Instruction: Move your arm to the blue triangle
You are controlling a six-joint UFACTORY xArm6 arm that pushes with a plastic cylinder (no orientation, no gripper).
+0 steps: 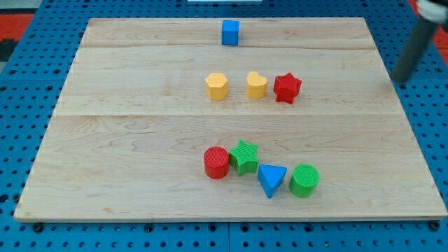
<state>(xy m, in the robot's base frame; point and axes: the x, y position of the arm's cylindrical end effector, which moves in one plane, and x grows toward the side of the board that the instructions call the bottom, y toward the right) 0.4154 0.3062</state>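
The blue triangle (271, 180) lies near the view's bottom, between a green star (243, 156) on its left and a green cylinder (304, 180) on its right. A red cylinder (216, 162) sits left of the green star. My rod comes in blurred at the view's top right; my tip (400, 81) is off the board's right edge, far up and right of the blue triangle.
A blue cube (230, 32) sits at the board's top edge. A yellow hexagon (217, 86), a yellow heart (256, 85) and a red star (287, 88) form a row in the middle. The wooden board (126, 140) rests on a blue pegboard.
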